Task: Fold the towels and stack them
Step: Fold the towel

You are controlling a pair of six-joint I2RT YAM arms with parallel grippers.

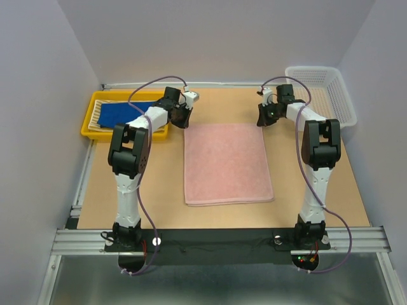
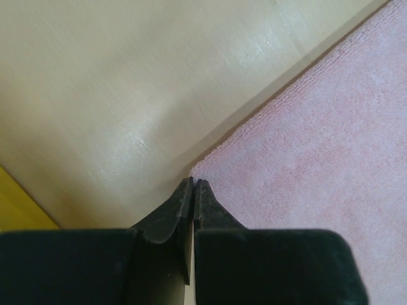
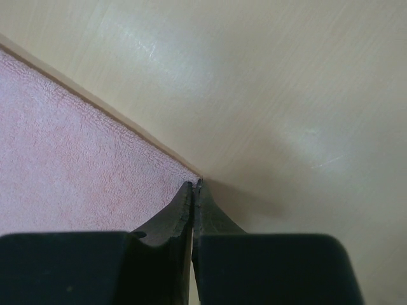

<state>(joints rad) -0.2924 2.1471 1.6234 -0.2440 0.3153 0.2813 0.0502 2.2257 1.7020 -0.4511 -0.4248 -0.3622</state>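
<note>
The pale pink towel lies flat in the middle of the table. My left gripper is down at its far left corner and my right gripper at its far right corner. In the left wrist view the jaws are closed, tips right at the corner of the pink towel. In the right wrist view the jaws are closed at the corner of the pink towel. The royal blue towel lies on the striped towel in a yellow bin.
The yellow bin stands at the far left, close to my left arm; its edge shows in the left wrist view. A white mesh basket stands at the far right corner. Walls enclose the table on three sides.
</note>
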